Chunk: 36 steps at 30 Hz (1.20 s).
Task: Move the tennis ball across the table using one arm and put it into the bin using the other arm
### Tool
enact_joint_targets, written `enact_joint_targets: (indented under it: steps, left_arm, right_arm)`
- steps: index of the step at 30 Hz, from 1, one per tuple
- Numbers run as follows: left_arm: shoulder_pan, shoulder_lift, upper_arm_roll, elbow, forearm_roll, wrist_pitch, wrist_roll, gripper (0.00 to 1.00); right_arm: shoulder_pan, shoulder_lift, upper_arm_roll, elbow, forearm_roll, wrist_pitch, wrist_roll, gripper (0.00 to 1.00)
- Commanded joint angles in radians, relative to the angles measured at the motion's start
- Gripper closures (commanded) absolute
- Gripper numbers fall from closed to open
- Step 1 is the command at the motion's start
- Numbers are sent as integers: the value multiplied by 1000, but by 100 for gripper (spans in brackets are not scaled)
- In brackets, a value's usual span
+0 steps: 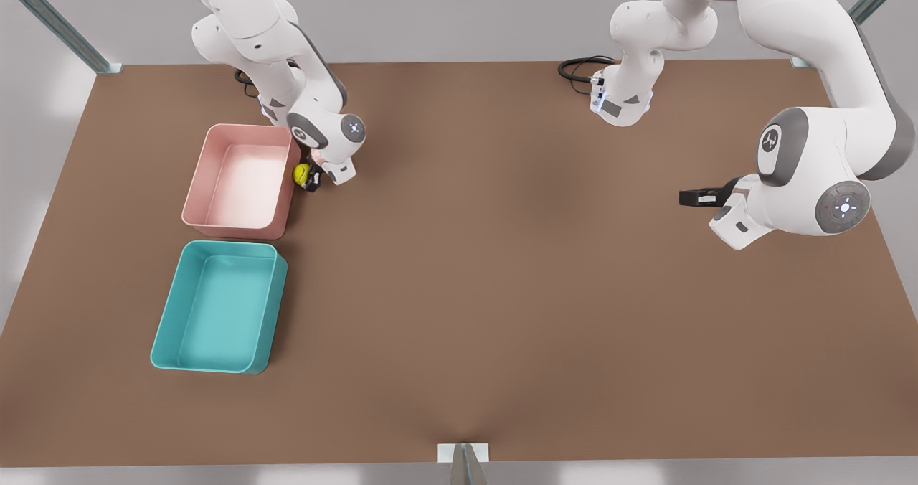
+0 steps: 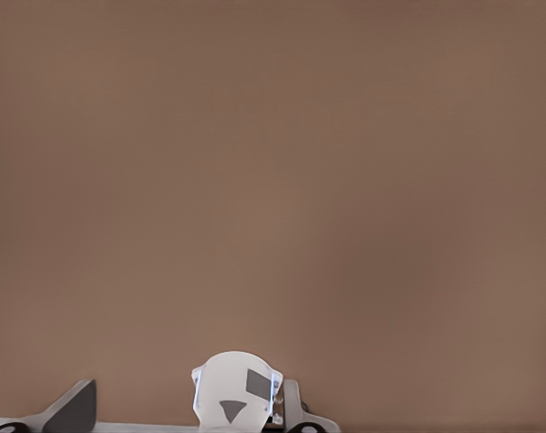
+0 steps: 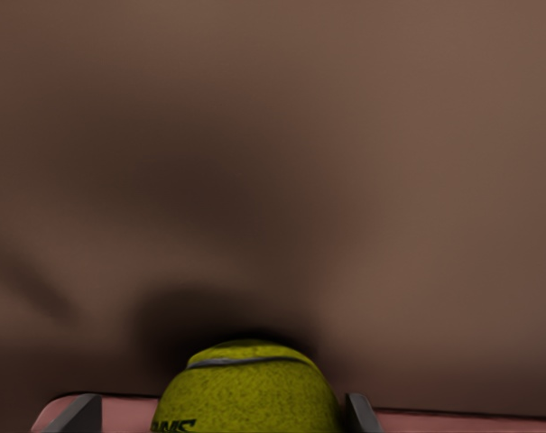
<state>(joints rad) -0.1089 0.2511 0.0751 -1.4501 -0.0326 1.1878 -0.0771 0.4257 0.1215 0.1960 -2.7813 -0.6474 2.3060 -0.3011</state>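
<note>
Right gripper (image 1: 310,181) is closed on the tennis ball (image 1: 300,174) beside the pink tub (image 1: 240,184); the bin (image 1: 219,307) sits just past that tub, nearest this arm, while the left gripper (image 1: 690,197) waits far off, finger state unclear.

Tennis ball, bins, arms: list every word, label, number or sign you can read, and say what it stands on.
Tennis ball, held in the right claw beside the pink bin: dark print at its cut-off edge, only partly in frame, unreadable.
Arm with the left claw, waiting at the front view's right: a small white emblem on a grey joint cap, no letters legible.
Teal bin, pink bin, table: no text.
</note>
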Motion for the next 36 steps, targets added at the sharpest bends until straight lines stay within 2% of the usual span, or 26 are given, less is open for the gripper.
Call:
enact_joint_targets:
  steps: [1, 17, 19, 21, 26, 31, 36]
  left_arm:
    - [0, -1, 0, 0, 0, -2, 0, 0]
    - [-3, -1, 0, 0, -1, -2, -3, 0]
    - [-3, -1, 0, 0, -1, -2, -3, 0]
    - [-3, -1, 0, 0, -1, -2, -3, 0]
    - [-3, -1, 0, 0, -1, -2, -3, 0]
    - [-3, -1, 0, 0, -1, 0, -3, 0]
    - [-3, -1, 0, 0, -1, -2, -3, 0]
  right_arm:
    - [-1, 1, -3, 0, -18, 12, 91, 0]
    - [-22, 36, -30, 2, -90, 23, 117, 1]
    - [-22, 38, -35, 2, -92, 27, 117, 6]
    - [-22, 46, -35, 5, -92, 35, 117, 27]
    - [-22, 61, -33, 39, -100, 38, 117, 48]
    - [-21, 58, -30, 101, -100, 36, 116, 48]
    - [4, 56, -21, 241, -98, 26, 97, 48]
